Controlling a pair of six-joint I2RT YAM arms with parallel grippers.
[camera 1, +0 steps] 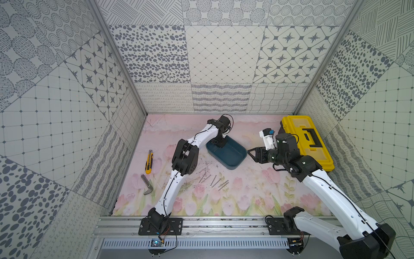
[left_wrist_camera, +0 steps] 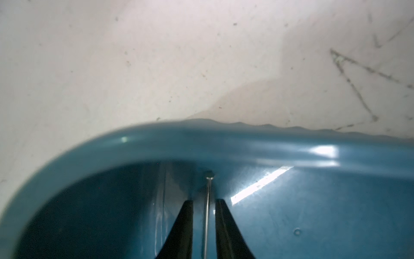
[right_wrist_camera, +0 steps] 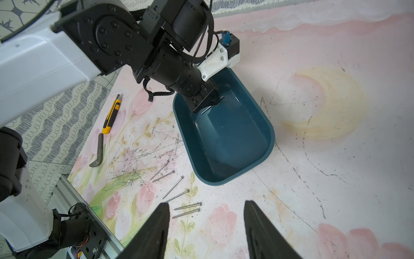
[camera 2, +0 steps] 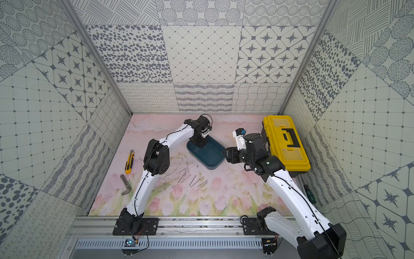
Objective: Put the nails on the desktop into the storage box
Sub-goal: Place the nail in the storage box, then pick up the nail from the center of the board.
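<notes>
Inside the storage box (left_wrist_camera: 224, 143), the left gripper (left_wrist_camera: 205, 200) has its fingers apart around 1 nail (left_wrist_camera: 206, 224), with gaps either side. The nail's long axis runs parallel to them. 6 nails (right_wrist_camera: 173, 188) lie between the box and the desktop's (right_wrist_camera: 313, 157) front edge. The right gripper (right_wrist_camera: 207, 203), fingers spread, hovers nearby.

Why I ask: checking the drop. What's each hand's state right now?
Left hand: open, a nail between its fingers, inside the storage box.
Right hand: open, empty.

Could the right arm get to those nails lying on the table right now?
Probably yes. The nails lie uncovered on the desktop just ahead of the right arm's open fingers; the left arm is over the storage box.
</notes>
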